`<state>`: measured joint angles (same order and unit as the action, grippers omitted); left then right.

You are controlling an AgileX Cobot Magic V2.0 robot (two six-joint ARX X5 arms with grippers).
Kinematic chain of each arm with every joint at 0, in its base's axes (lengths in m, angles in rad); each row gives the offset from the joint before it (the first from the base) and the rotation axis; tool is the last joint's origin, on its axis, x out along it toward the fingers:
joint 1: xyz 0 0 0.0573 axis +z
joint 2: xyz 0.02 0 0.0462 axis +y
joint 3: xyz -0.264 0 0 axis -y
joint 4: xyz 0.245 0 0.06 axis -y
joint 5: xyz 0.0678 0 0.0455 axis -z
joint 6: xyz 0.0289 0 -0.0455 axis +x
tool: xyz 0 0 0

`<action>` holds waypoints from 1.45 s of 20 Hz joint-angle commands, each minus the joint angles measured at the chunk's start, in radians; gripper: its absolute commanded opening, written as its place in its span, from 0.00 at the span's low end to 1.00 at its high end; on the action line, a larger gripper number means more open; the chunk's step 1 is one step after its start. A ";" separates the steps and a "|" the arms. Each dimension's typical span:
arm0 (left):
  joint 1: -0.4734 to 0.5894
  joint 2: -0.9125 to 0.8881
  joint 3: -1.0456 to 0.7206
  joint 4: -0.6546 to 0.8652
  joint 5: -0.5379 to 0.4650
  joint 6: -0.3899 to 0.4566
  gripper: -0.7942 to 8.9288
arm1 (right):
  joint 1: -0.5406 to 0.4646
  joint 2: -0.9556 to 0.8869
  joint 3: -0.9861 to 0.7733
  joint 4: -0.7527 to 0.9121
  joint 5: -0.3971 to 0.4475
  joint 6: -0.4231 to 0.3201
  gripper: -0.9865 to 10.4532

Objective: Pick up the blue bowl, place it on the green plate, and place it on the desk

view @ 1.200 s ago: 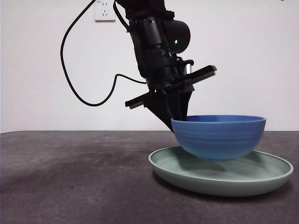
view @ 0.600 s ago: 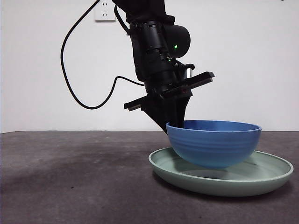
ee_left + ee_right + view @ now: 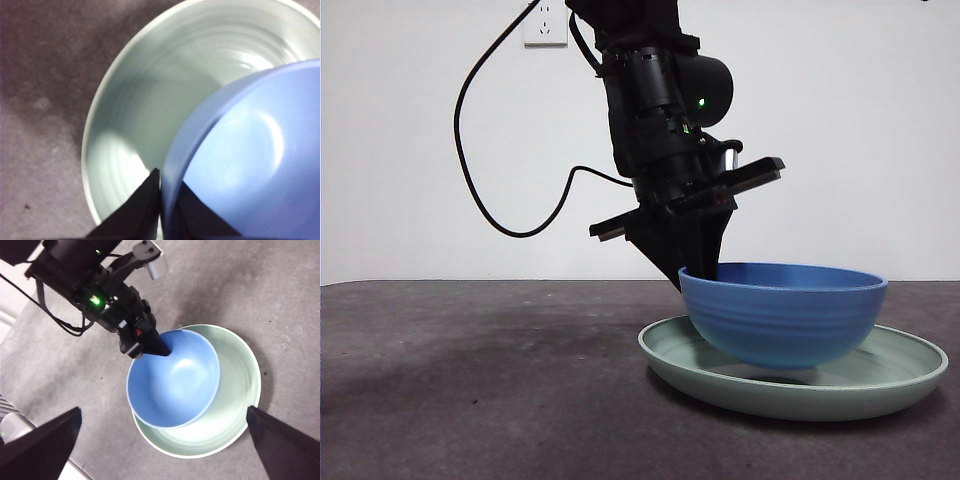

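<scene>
My left gripper (image 3: 696, 268) (image 3: 161, 181) is shut on the left rim of the blue bowl (image 3: 785, 315) (image 3: 250, 165), one jaw inside and one outside. The bowl hangs slightly tilted, low inside the green plate (image 3: 880, 385) (image 3: 150, 100); whether its base touches the plate I cannot tell. The plate lies flat on the dark desk (image 3: 470, 380). In the right wrist view, the bowl (image 3: 172, 377), the plate (image 3: 240, 390) and the left gripper (image 3: 150, 347) show from high above. My right gripper (image 3: 163, 410) is open, far above them, holding nothing.
A white wall with a power socket (image 3: 544, 22) stands behind the desk. A black cable (image 3: 485, 190) loops down from the left arm, off the desk surface. Bare desk stretches left of the plate.
The left gripper has lowered the blue bowl deeper into the green plate, drifting slightly left and then back to the right. The plate has not moved.
</scene>
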<state>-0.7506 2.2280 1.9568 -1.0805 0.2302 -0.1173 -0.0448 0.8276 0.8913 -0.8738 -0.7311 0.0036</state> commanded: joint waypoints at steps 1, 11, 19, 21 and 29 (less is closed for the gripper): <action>-0.013 0.032 0.032 0.006 -0.040 0.008 0.11 | 0.002 0.007 0.014 0.005 -0.003 -0.012 0.55; -0.025 0.032 0.032 0.026 -0.046 -0.060 0.35 | 0.002 0.007 0.014 0.005 -0.003 -0.012 0.55; -0.001 -0.044 0.097 -0.044 -0.087 -0.029 0.63 | 0.002 0.007 0.014 0.005 -0.002 -0.019 0.55; 0.008 -0.115 0.103 -0.060 -0.136 0.002 0.63 | 0.002 0.007 0.014 0.005 -0.002 -0.020 0.55; 0.020 -0.482 0.085 -0.161 -0.160 0.080 0.63 | 0.002 0.008 0.014 -0.024 -0.002 -0.019 0.55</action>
<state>-0.7231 1.7405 2.0270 -1.2442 0.0761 -0.0608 -0.0452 0.8276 0.8913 -0.9028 -0.7311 -0.0036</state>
